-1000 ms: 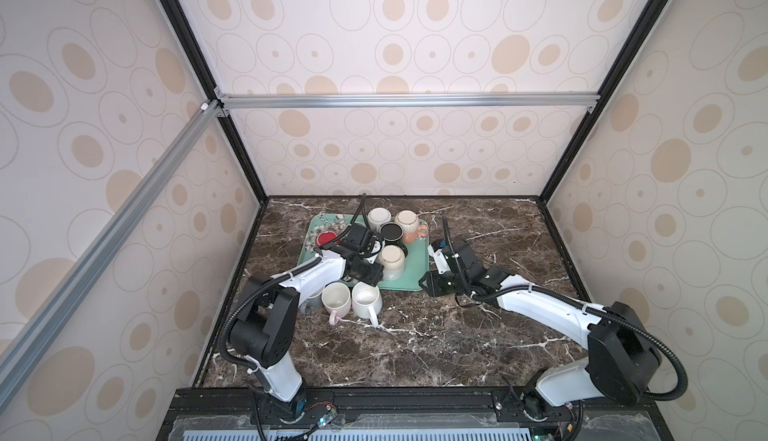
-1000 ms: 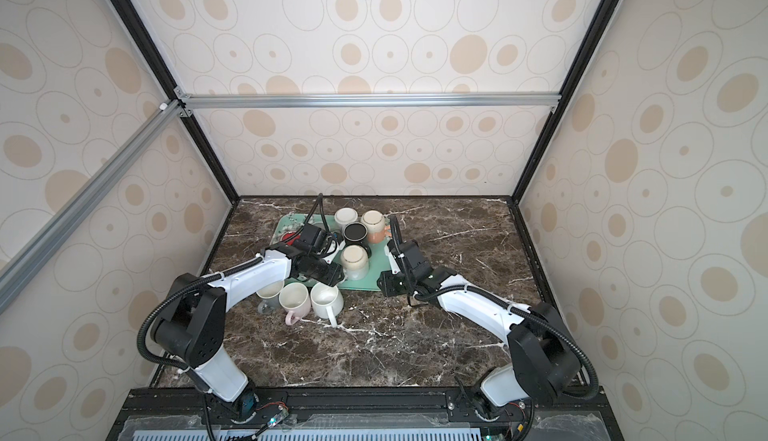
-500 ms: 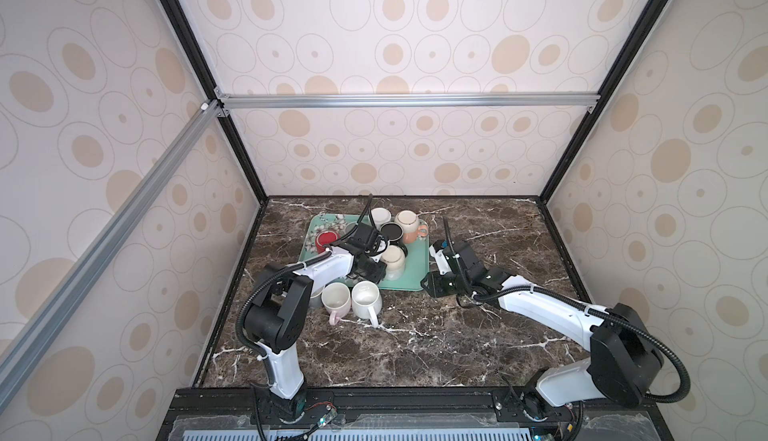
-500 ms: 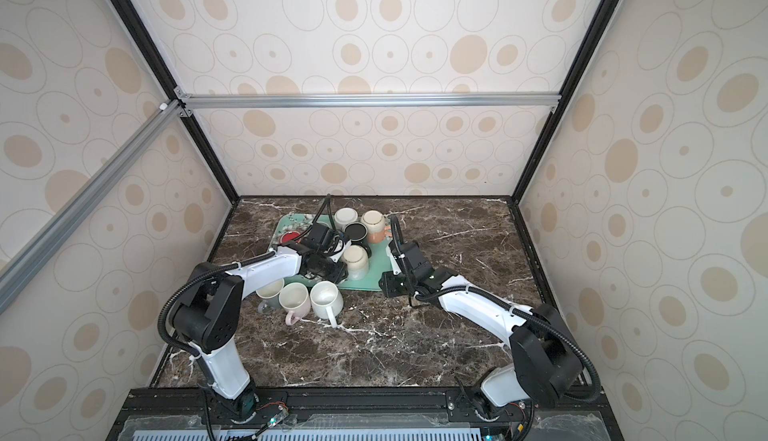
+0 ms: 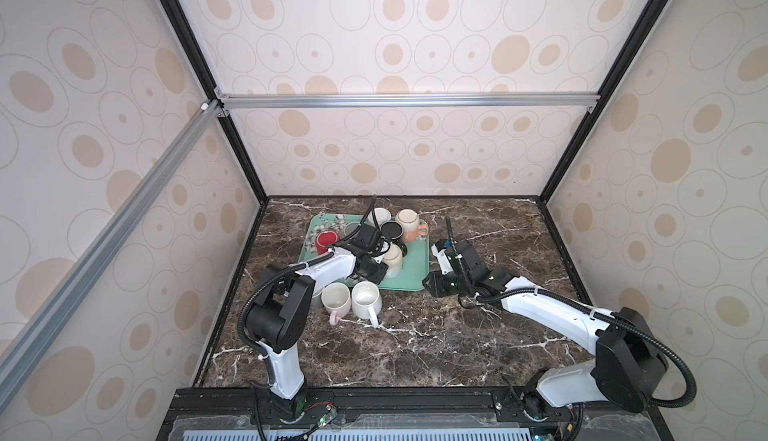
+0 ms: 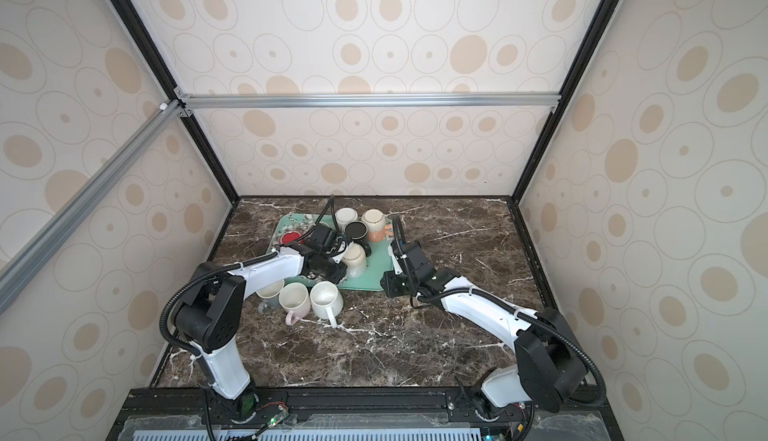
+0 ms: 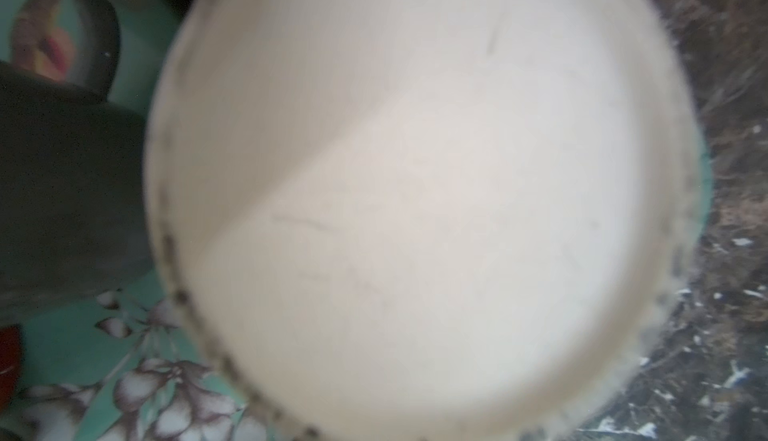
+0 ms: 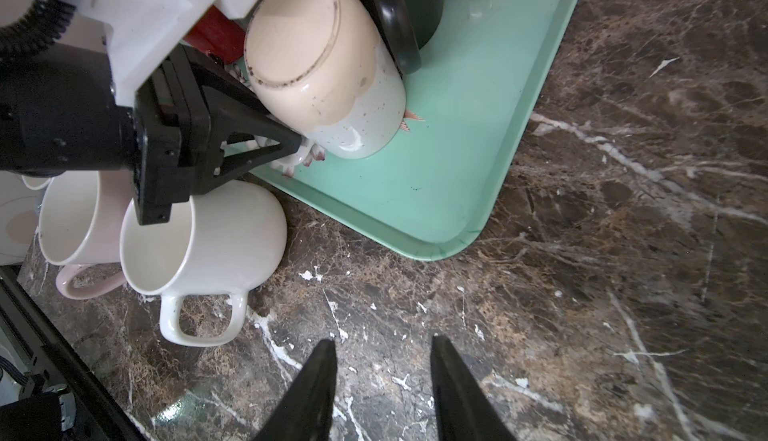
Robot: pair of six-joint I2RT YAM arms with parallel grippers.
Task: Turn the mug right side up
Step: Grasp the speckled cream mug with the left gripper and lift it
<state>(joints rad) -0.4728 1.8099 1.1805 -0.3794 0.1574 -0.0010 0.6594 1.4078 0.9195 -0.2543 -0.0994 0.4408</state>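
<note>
Marble tabletop (image 5: 415,356): dark brown, white-veined, carrying everything
Tray (image 5: 413,270): mint green with a flower print, towards the back, crowded with mugs
Left tool (image 8: 286,148): narrow, tips pinched low on the cream mug's side, seemingly on its handle
Right tool (image 8: 382,368): fairly wide, holding nothing, over bare marble just off the tray's near corner
Cream mug (image 8: 328,65): speckled, base up, mouth down on the tray, beside a black mug (image 8: 401,32)
White mug (image 8: 208,243): upright off the tray, just beside a pink mug (image 8: 79,218)
</note>
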